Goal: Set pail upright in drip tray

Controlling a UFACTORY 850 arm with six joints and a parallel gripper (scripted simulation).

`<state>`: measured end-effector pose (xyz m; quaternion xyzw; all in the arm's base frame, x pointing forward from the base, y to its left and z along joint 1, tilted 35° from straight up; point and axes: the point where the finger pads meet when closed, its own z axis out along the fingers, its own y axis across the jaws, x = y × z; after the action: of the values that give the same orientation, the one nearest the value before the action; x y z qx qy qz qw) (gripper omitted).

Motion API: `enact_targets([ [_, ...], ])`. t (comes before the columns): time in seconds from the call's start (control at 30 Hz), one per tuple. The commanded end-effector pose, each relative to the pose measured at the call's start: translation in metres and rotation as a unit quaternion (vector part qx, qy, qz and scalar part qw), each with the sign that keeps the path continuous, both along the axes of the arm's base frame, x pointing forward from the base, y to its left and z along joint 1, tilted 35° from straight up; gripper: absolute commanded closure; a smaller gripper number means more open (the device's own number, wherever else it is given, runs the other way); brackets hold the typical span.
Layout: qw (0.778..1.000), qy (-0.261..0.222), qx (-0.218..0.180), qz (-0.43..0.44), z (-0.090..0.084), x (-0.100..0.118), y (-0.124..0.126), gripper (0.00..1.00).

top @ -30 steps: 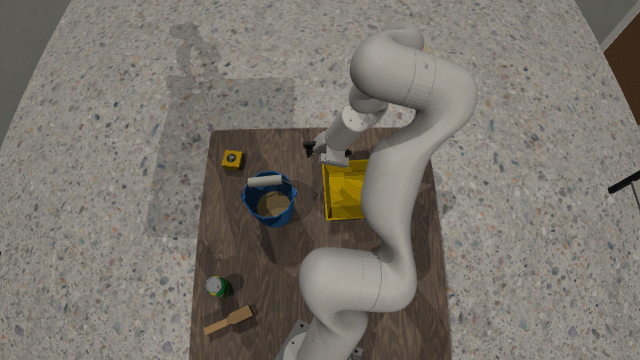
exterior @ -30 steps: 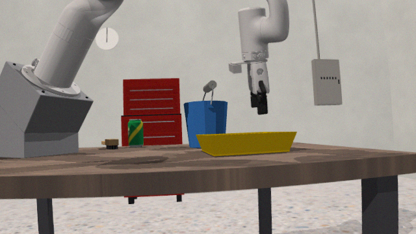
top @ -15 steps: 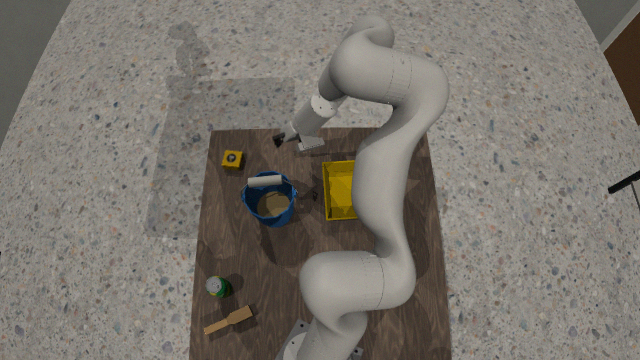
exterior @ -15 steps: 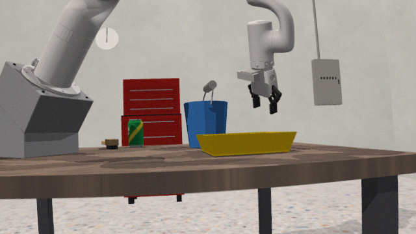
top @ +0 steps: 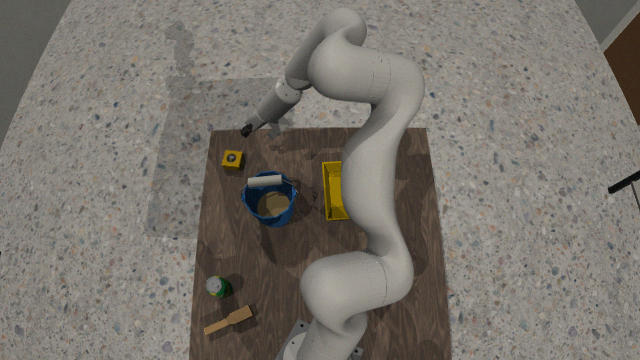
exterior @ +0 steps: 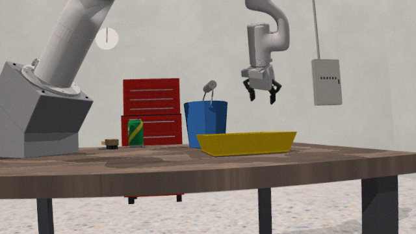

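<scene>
The blue pail (top: 269, 199) stands upright on the wooden table, left of the yellow drip tray (top: 334, 191). Its bail handle with a pale grip (top: 265, 181) stands up over the rim. My arm hides part of the tray in this view. In the exterior view, the pail (exterior: 205, 123) stands behind the tray's left end (exterior: 247, 143). My gripper (exterior: 262, 94) is open and empty. It hangs high above the table, fingers pointing down, to the right of the pail's handle (exterior: 210, 86). From above, the gripper (top: 259, 131) is over the table's far edge, beyond the pail.
A small yellow box (top: 232, 159) sits far left of the pail. A green can (top: 218, 287) and a wooden brush (top: 228, 320) lie near the front left. A red tool chest (exterior: 151, 112) stands behind the table. My arm's base (exterior: 39, 114) sits at one end of the table.
</scene>
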<state>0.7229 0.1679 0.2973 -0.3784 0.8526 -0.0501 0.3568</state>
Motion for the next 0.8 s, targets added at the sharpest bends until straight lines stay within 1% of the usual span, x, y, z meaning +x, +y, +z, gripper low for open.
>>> enact_targets([
  [0.0, 1.000, -0.006, -0.011, 0.011, 0.023, -0.010, 0.035, 0.00],
  [0.07, 1.000, -0.007, -0.014, 0.015, 0.032, -0.015, 0.046, 0.00],
  [0.43, 0.998, -0.021, -0.034, 0.038, 0.095, -0.055, 0.123, 0.00],
  [0.53, 0.998, -0.021, -0.034, 0.038, 0.096, -0.055, 0.123, 0.00],
  [0.57, 0.998, -0.019, -0.049, 0.045, 0.098, -0.067, 0.127, 0.00],
  [0.63, 0.993, 0.000, -0.099, 0.064, 0.080, -0.094, 0.115, 0.00],
  [0.7, 0.990, 0.006, -0.118, 0.071, 0.073, -0.104, 0.109, 0.00],
  [0.77, 0.986, 0.016, -0.146, 0.082, 0.065, -0.119, 0.101, 0.00],
])
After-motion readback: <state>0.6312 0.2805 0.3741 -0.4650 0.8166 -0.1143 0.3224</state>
